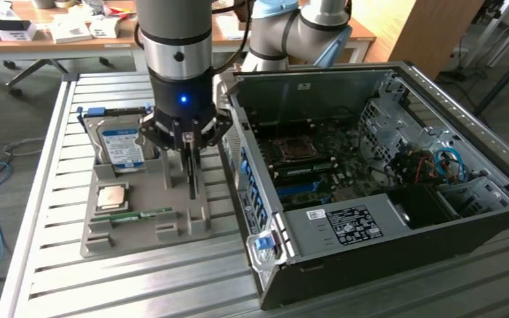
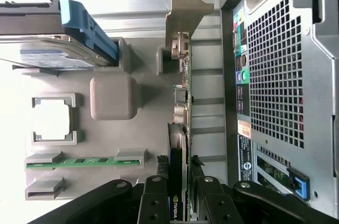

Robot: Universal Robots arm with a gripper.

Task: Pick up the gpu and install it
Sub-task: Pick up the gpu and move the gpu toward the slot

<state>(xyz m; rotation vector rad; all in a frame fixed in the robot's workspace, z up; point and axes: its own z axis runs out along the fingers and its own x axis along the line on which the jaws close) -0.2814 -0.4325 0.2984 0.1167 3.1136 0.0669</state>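
The gpu hangs on edge from my gripper above the grey holder tray, its grey metal bracket at the far end. In the exterior view the gpu is a thin dark strip below the arm. My gripper reaches straight down onto it. In the wrist view my gripper has a black finger pressed against each side of the card, so it is shut on the gpu, which has been lifted out of its slot.
The tray holds a hard drive with a blue-white label, a CPU and a green memory stick. The open computer case lies right beside the tray, motherboard exposed. Both rest on a slatted metal table.
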